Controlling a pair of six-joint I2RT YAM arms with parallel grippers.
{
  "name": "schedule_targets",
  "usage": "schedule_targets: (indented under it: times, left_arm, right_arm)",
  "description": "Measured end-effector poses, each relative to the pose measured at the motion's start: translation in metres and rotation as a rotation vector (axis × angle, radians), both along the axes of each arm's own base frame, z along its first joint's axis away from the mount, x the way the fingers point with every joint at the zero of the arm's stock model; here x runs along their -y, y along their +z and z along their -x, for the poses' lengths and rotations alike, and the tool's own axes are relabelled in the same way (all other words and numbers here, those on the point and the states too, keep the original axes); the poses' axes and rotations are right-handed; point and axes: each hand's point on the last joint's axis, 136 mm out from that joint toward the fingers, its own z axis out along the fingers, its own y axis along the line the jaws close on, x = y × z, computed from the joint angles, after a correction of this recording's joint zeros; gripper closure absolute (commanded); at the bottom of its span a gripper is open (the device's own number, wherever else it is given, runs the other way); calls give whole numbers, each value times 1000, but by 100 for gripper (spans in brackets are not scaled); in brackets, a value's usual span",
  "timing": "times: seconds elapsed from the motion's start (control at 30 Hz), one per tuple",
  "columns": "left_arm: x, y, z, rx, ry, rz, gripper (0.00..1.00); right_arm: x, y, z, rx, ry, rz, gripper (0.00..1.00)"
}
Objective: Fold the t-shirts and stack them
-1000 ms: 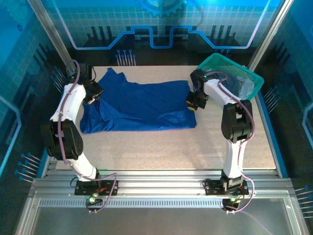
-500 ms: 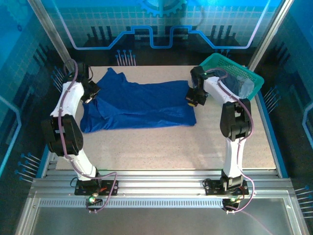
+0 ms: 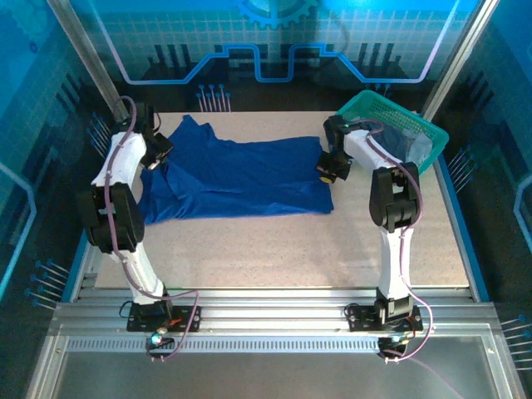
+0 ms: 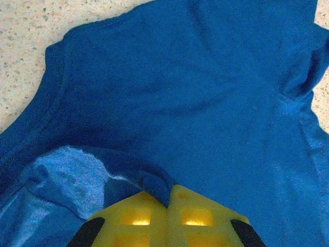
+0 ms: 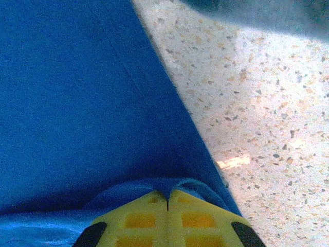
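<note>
Across the speckled bench (image 3: 274,249) I see the blue t-shirt (image 3: 241,179) spread out flat and wide, taking up the far half of the surface from the left side almost to the right. One sleeve points toward the far edge and the cloth is rumpled along its left side. At the far right corner stands a teal mesh basket (image 3: 384,101) with some duller grey-blue cloth (image 3: 409,143) heaped inside it, just beside the shirt's right edge. Both arms reach forward over the bench, one to each end of the shirt. My left claw (image 3: 160,156) sits at the shirt's left end. From its wrist camera I see the yellow fingers (image 4: 139,216) pressed together with a ridge of blue cloth pinched at their tips, so it is clenched on the shirt. My right claw (image 3: 326,173) is at the shirt's right edge, between the shirt and the basket. Its fingers (image 5: 195,218) are likewise pressed together, with a fold of the hem caught between them and bare bench showing just to the right.
</note>
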Motion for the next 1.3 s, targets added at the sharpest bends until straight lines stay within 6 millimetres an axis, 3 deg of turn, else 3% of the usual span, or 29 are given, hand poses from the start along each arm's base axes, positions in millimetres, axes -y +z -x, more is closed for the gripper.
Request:
schedule_targets:
  times: [0.2, 0.23, 0.27, 0.33, 0.37, 0.4, 0.53, 0.6, 0.7, 0.8, 0.87, 0.93, 1.0, 1.1, 1.3]
  left_arm:
    - [-8, 3, -21, 25, 2, 3, 100]
    - [-8, 3, -25, 29, -1, 3, 100]
    - [-9, 2, -28, 29, 0, 4, 92]
    - [-10, -1, -31, 26, -8, 4, 54]
    - [-10, -3, -32, 19, -12, 3, 40]
    - [-10, -4, -32, 13, -14, 2, 37]
    - [-13, -5, -20, -28, -2, -16, 37]
    - [-15, -4, -1, -50, 18, -33, 37]
    - [-19, -8, 55, -102, 116, -13, 37]
    - [-39, -24, 122, -143, 313, 72, 37]
    - [-57, -46, 161, -182, 477, 158, 36]
    - [-66, -67, 181, -207, 589, 227, 36]
    - [-64, -77, 186, -214, 632, 282, 36]
    - [-60, -81, 174, -181, 646, 347, 36]
    - [-53, -100, 157, -140, 702, 449, 40]
  right_arm:
    - [-2, 9, -11, 30, -1, -6, 100]
    - [-3, 10, -14, 35, 0, -8, 96]
    - [-3, 11, -16, 39, 0, -9, 85]
    - [-4, 11, -18, 44, 3, -10, 61]
    - [-4, 10, -18, 44, 6, -9, 53]
    - [-4, 10, -18, 46, 13, -8, 49]
    - [-1, 10, -11, 55, 36, -1, 45]
    - [2, 13, 4, 47, 43, 4, 45]
    - [9, 26, 34, 59, 44, 0, 43]
    - [13, 37, 68, 77, 47, -26, 40]
    - [13, 34, 85, 85, 44, -59, 40]
    - [13, 21, 98, 69, 28, -104, 40]
    - [15, 4, 107, 36, 0, -138, 40]
    - [19, -12, 114, 0, -39, -177, 41]
    - [16, -14, 97, 41, -58, -235, 43]
